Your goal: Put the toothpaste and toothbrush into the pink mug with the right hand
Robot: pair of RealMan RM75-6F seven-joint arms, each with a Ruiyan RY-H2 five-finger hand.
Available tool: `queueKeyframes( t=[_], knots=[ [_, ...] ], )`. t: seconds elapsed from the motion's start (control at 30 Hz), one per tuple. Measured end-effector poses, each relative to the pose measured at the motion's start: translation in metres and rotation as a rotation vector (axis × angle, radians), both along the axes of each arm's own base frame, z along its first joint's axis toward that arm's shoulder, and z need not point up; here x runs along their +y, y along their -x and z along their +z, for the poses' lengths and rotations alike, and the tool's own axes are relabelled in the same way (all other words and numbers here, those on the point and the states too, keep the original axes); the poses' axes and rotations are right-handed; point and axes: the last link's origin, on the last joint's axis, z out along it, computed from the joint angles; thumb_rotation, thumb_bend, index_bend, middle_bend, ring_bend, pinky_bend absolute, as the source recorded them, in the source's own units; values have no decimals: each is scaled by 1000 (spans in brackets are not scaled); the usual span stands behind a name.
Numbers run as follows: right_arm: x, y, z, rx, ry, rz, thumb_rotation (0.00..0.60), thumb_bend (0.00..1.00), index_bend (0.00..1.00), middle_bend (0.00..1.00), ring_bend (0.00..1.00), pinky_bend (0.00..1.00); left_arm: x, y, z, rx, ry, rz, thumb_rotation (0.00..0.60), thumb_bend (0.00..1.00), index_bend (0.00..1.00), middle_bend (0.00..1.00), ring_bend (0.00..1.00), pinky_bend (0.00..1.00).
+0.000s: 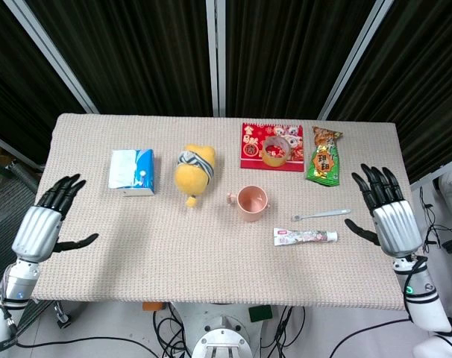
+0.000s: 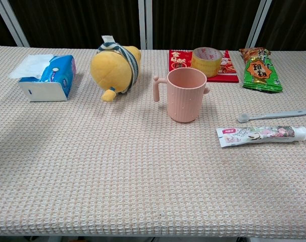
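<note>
Pink ribbed mug [image 2: 184, 94], upright, handled

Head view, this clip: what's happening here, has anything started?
Nothing is being handled yet. The left hand and right hand sit open at the table's side edges, fingers spread, holding nothing. The toothbrush and toothpaste lie flat side by side in front of the right hand, apart from the empty, upright pink mug. A tissue pack, plush toy and snack bag sit further back.
</note>
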Motion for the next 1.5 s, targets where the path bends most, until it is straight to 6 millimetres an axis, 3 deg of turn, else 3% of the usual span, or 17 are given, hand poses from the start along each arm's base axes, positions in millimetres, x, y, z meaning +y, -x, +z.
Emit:
queueKeyframes(
  t=[0.23,0.57,0.77,0.97,1.07,1.27,1.5],
  knots=[
    [-18,-13,-19,-113,15,137,600,375,0,0,0,0,20,-42,-32,-113,164,-139,483,114,57,25,45,185],
    [-18,2,-19,-57,-10,71,600,355,0,1,0,0,21,-37,-32,-57,136,-126,486,115,57,28,45,184],
    [-17,11,-21,124,-84,-90,600,331,0,33,4,16,24,-23,-24,103,41,-83,498,115,57,28,45,183],
    [-14,25,-33,359,-199,-287,600,331,2,127,31,16,21,10,-10,218,-46,58,499,115,57,29,45,183],
    [-11,32,-46,454,-272,-350,600,331,63,173,77,17,13,28,-6,222,-49,113,504,116,57,28,45,183],
    [-9,32,-76,533,-363,-343,600,333,200,223,106,16,8,41,-7,251,-49,134,505,117,58,28,45,183],
    [-11,24,-100,545,-399,-274,600,362,255,234,107,16,7,46,-8,248,-49,142,509,117,58,28,45,183]
  ],
)
